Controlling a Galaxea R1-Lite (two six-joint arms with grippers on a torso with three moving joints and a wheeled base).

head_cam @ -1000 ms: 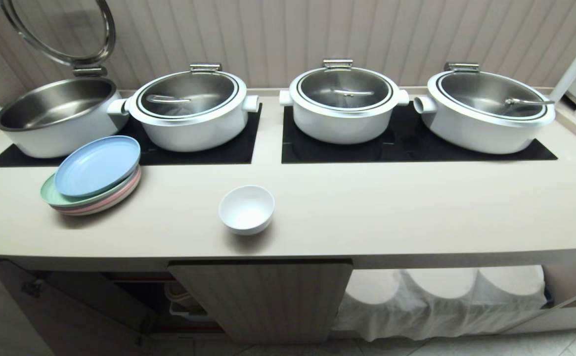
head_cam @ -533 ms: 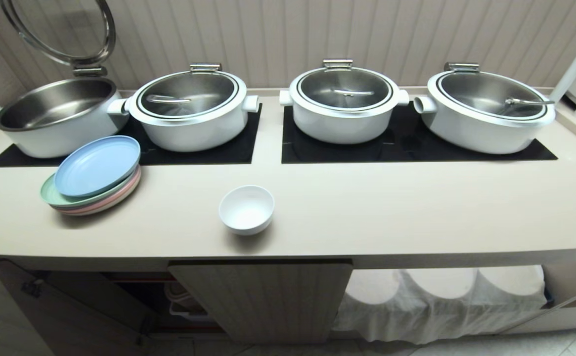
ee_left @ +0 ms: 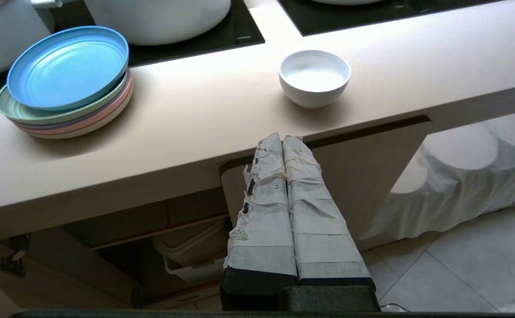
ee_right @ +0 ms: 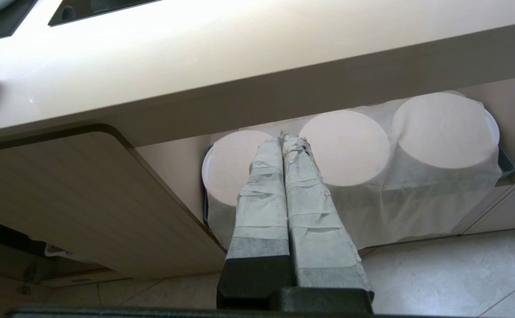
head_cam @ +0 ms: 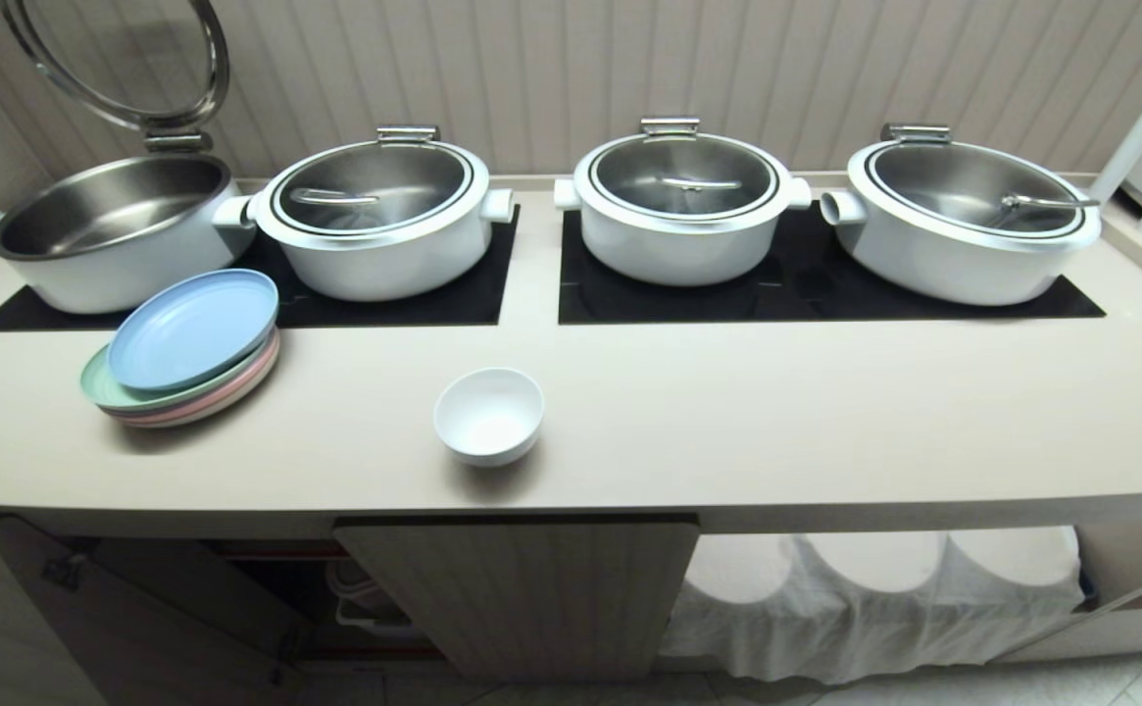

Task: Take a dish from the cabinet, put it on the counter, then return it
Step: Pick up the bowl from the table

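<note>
The dish [head_cam: 488, 414], a small white bowl, stands upright on the counter [head_cam: 776, 422] near its front edge; it also shows in the left wrist view as the dish [ee_left: 314, 77]. Below the counter is the cabinet [head_cam: 517, 593], one ribbed door shut and the door at the left swung open on a dark interior [head_cam: 267, 588]. My left gripper [ee_left: 282, 138] is shut and empty, in front of the counter's edge and below the dish. My right gripper [ee_right: 289, 137] is shut and empty too, low before the cloth-covered shelf. Neither arm shows in the head view.
A stack of blue, green and pink plates [head_cam: 188, 343] lies at the counter's left. Several white pots [head_cam: 680, 204] stand on black mats [head_cam: 806, 284] at the back; the leftmost pot [head_cam: 105, 230] has its lid raised. A white cloth [head_cam: 874, 598] covers round things under the counter's right.
</note>
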